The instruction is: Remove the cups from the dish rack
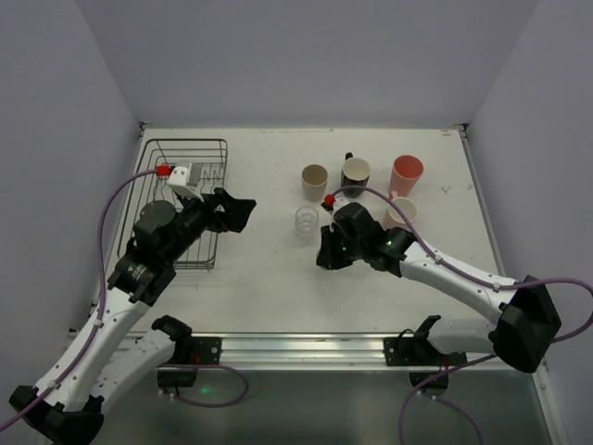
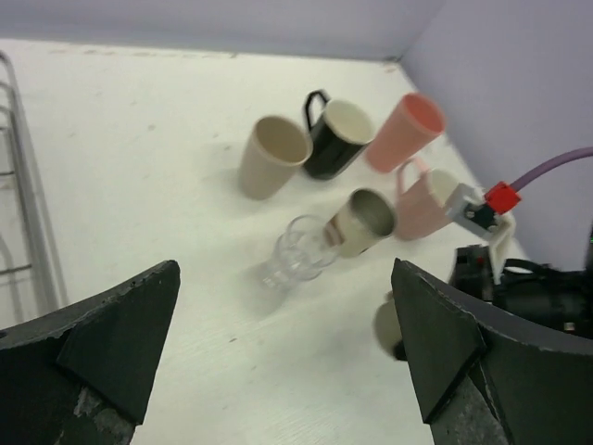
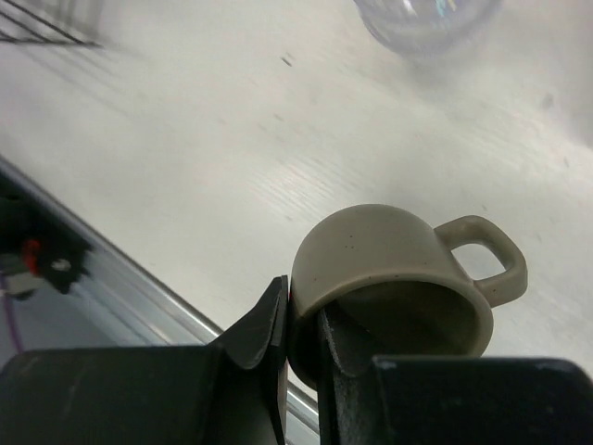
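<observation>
Just right of the dish rack, the left pincer hangs wide apart, empty. Farther right, the right pincer is clamped on the rim of a grey-beige mug, mouth toward its wrist, handle away from the rack. The clear glass stands just beyond it. Only the left wrist view shows the grey cup that this arm hides from above.

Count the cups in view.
7: beige tumbler, black mug, salmon tumbler, pink mug, clear glass and grey cup on the table; taupe mug in the right gripper. More may be hidden.
</observation>
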Controlling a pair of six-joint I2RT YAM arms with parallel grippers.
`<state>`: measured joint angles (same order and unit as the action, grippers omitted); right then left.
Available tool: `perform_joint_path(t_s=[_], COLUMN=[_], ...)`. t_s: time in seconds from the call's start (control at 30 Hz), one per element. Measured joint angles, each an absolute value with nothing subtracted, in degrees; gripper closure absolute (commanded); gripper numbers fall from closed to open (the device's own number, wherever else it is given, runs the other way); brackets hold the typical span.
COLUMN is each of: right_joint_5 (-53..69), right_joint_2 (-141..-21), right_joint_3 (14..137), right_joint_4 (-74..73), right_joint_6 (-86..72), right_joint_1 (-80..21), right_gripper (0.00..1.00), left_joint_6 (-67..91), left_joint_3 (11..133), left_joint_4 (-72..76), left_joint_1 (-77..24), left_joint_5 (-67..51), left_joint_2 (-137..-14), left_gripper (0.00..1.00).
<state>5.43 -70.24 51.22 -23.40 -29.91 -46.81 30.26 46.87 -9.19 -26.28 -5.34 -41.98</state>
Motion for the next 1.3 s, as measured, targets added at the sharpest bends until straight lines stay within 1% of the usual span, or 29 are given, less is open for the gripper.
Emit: perform_joint_path(t_s=[0.1, 0.2, 0.3, 0.47, 0.57, 0.6, 0.7, 0.73, 0.93, 1.03, 1.07, 1.13, 1.17, 1.2, 1.27, 1.3], right_joint_5=[2.6, -0.2, -2.5, -5.1, -5.8, -6.1, -6.5, -6.7, -7.0, -7.0, -7.0, -7.0, -7.0, -7.0, -7.3, -7.8], right_joint_2=[-73.6, -78.0, -82.7, -88.9, -91.2, -91.7, -93.0, -93.3, -93.4, -92.1, -91.0, -87.8, -85.6, -83.1, -77.6, -73.7], right_joint_3=[50.3, 50.5, 51.9, 55.2, 56.4, 56.6, 57.0, 57.1, 57.3, 57.3, 57.3, 57.3, 57.3, 57.3, 57.3, 57.1], right_joint_4=[-27.7, -29.8, -30.7, -31.0, -30.9, -30.9, -30.9, -31.0, -30.9, -31.0, -31.0, -31.1, -31.1, -31.1, -30.7, -30.2], right_joint_6=[-29.6, -29.5, -29.5, -29.5, -29.5, -29.6, -29.6, -29.6, -29.5, -29.5, -29.5, -29.2, -29.1, -28.9, -28.7, -28.5], right_joint_1=[-46.8, -46.9, -47.4, -48.7, -49.3, -49.4, -49.7, -49.8, -49.8, -49.9, -49.9, -50.0, -50.0, -50.1, -50.2, -50.3], right_gripper=[1.00, 1.00, 0.99, 0.98, 0.95, 0.88, 0.75, 0.68, 0.55, 0.44, 0.36, 0.28, 0.21, 0.16, 0.02, 0.01], left_joint_6=[24.4, 21.1, 18.9, 16.9, 16.6, 16.5, 16.3, 16.3, 15.8, 15.8, 15.8, 15.8, 15.8, 15.8, 15.9, 15.9], left_joint_3=[46.2, 43.7, 41.2, 40.7, 40.7, 40.7, 40.7, 40.7, 40.7, 40.7, 40.7, 40.7, 40.7, 40.7, 40.7, 40.7], left_joint_4=[-15.6, -18.9, -19.7, -20.3, -20.3, -20.3, -20.3, -20.3, -20.3, -20.3, -20.3, -20.3, -20.3, -20.3, -20.3, -20.2], left_joint_1=[-26.3, -26.3, -26.3, -26.3, -26.2, -26.1, -25.8, -25.6, -24.8, -24.1, -24.0, -23.6, -23.5, -23.4, -23.3, -23.3], left_joint_5=[-1.5, 1.6, 2.7, 3.3, 3.2, 3.2, 2.9, 2.7, 2.0, 1.8, 1.8, 1.7, 1.7, 1.7, 1.7, 1.5], left_joint_2=[-41.4, -39.6, -37.6, -36.8, -36.7, -36.7, -36.7, -36.7, -36.7, -36.7, -36.7, -36.7, -36.7, -36.6, -36.3, -36.0], left_gripper=[0.00, 0.00, 0.00, 0.00, 0.00, 0.00, 0.00, 0.00, 0.00, 0.00, 0.00, 0.00, 0.00, 0.00, 0.00, 0.00])
